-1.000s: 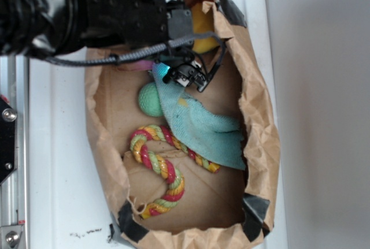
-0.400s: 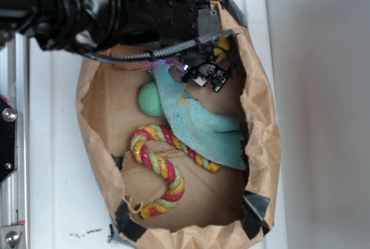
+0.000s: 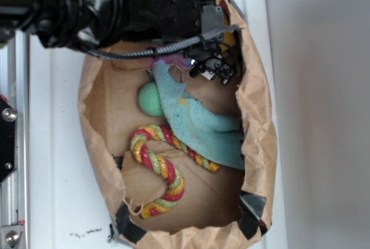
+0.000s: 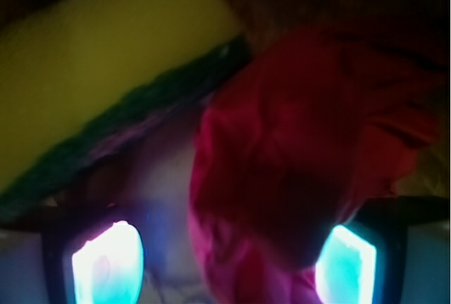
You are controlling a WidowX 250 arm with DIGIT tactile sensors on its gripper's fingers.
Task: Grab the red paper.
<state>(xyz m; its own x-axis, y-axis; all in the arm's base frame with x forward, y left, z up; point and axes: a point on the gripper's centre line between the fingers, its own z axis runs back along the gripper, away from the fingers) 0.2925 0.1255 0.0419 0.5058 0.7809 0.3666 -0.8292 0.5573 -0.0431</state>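
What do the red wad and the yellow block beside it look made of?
The red paper looks like thin, matte, crumpled paper: soft folds and creases, though blurred. The yellow sponge looks like matte foam with a dark scouring layer along one edge, probably.

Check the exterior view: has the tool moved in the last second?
Yes. The tool has shifted right and slightly up in the image, away from the green ball, which stayed put, toward the paper bag's right wall.

White tabletop [image 3: 58, 145] (grey wall [image 3: 324, 110] right), even light.
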